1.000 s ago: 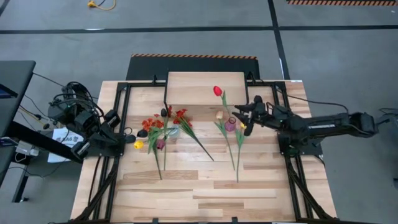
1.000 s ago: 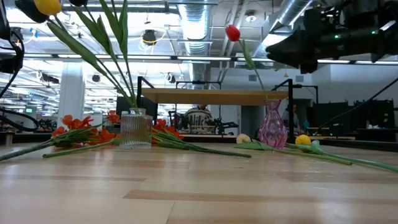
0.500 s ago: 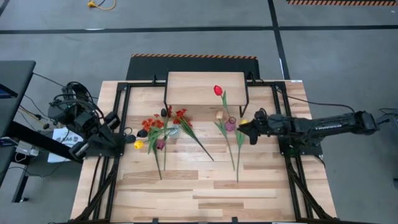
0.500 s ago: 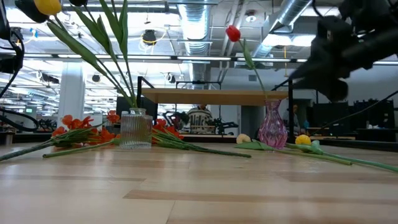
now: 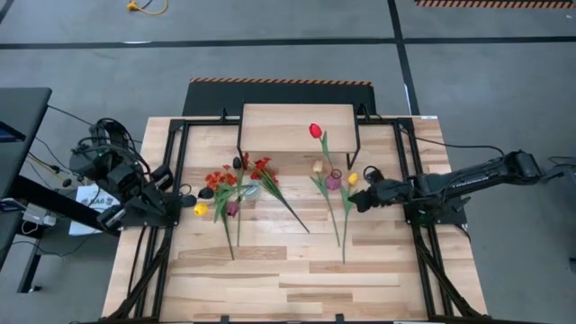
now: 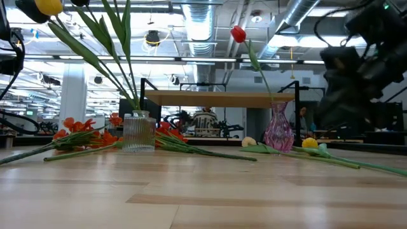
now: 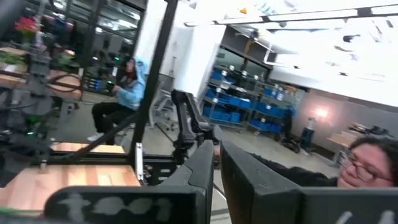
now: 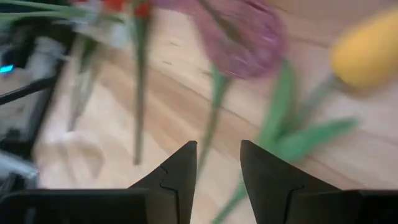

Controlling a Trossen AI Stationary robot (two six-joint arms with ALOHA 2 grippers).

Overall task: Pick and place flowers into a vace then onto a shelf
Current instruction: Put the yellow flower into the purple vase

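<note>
A pink vase (image 5: 334,181) stands right of the table's middle and holds a red tulip (image 5: 315,131). A clear ribbed vase (image 6: 138,132) stands at the left with several long-stemmed flowers leaning out of it, among them a yellow tulip (image 5: 200,209). Red-orange sprays (image 5: 225,178) lie on the boards around the clear vase. Beside the pink vase a yellow tulip (image 5: 353,179) and other green stems (image 5: 343,220) lie flat. My right gripper (image 8: 217,168) is open, tipped down over these stems just right of the pink vase (image 8: 245,31). My left gripper (image 5: 169,191) waits shut at the table's left edge.
The shelf (image 5: 300,126), a light wood top on black legs, stands at the far middle of the table behind the vases. Black frame rails (image 5: 423,243) run along both sides. The near half of the table (image 5: 288,279) is bare boards. A person sits beyond the table in the left wrist view.
My right gripper has come down and moved toward the table's near edge, past the pink vase's right side. It has rolled about its own axis and tipped from roughly level to slanting downward over the lying stems. The flowers and vases have stayed put.
</note>
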